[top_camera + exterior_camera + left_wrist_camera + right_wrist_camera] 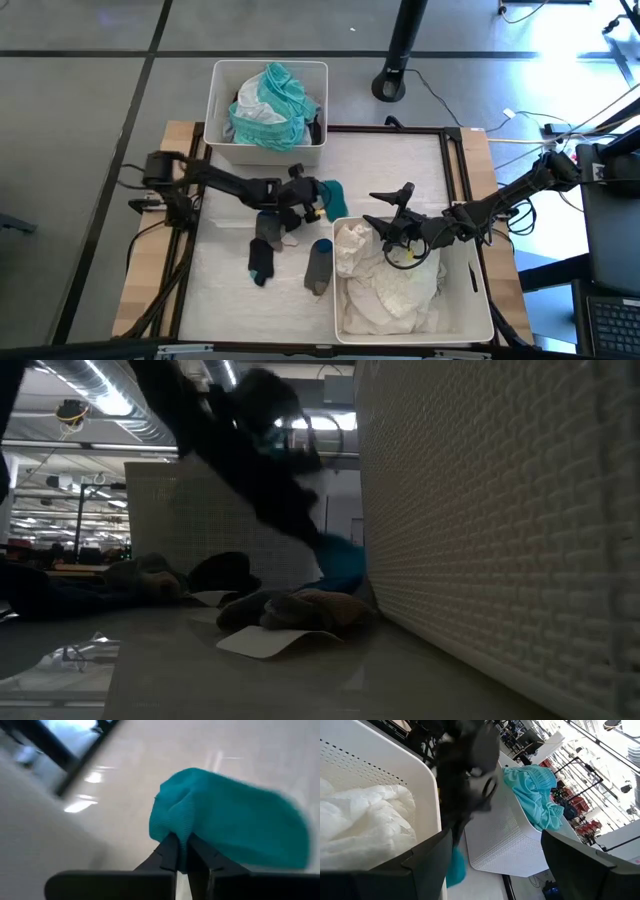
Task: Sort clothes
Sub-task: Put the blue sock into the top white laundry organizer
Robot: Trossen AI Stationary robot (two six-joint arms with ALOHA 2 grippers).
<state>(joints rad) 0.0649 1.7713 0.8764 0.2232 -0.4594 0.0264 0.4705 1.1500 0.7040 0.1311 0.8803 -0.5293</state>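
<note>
My left gripper (pixel 312 203) is shut on a teal sock (pixel 235 820) at the middle of the table, just left of the near white bin (pixel 410 338). That bin holds white clothes (pixel 390 280). My right gripper (pixel 388 216) hovers open over the bin's far left corner and touches nothing. The far bin (pixel 215 100) holds teal-blue clothes (pixel 265 105). A dark sock (pixel 263 250) and a grey sock (pixel 319 265) lie flat on the table near the left gripper. My left gripper pinches a bunched fold at one end of the teal sock (pixel 176 832) between its two fingers. The fingers come slanting down from the table's left. The rest of the sock reaches out beyond the fingertips toward the near bin; whether it touches the table I cannot tell.
A dark frame (pixel 455 170) borders the white table mat. The near bin's perforated wall (pixel 500 530) stands close beside the held sock. A small white label (pixel 270 642) lies by the socks on the table. A black stand base (pixel 392 85) is on the floor beyond the table.
</note>
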